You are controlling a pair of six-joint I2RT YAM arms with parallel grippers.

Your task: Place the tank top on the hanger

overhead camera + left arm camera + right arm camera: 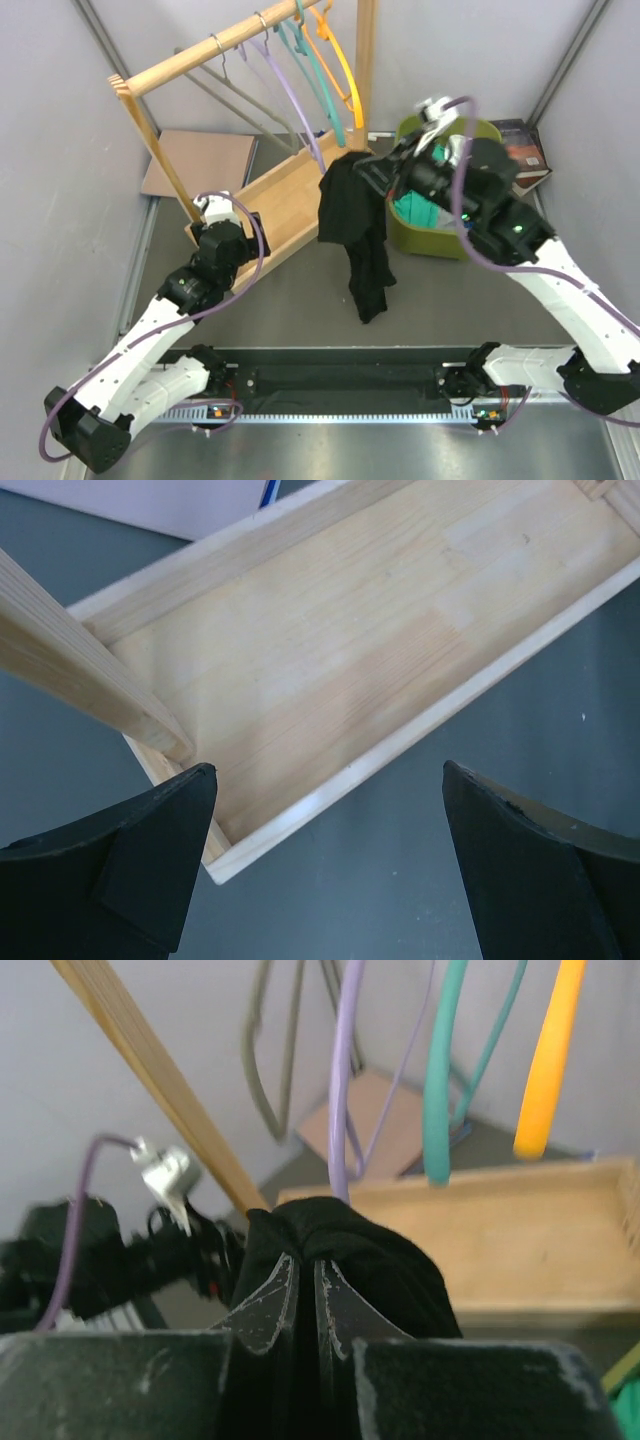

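Observation:
The black tank top [355, 225] hangs limp from my right gripper [375, 178], held up above the table beside the rack's wooden base. In the right wrist view the gripper [307, 1265] is shut on a bunch of the black fabric [390, 1270]. The orange hanger [338, 55] hangs on the wooden rail at the back, its arm tip [545, 1070] showing in the right wrist view, above and right of the held cloth. My left gripper [213, 212] is open and empty at the near left corner of the rack base; its fingers [150, 850] stand wide apart.
The wooden rack [200, 58] carries teal [320, 70], lilac [290, 95] and grey wire hangers [235, 85]. Its tray base [330, 650] lies under the left gripper. A green bin [425, 235] with teal cloth stands behind the right arm. Cardboard [195, 160] lies back left.

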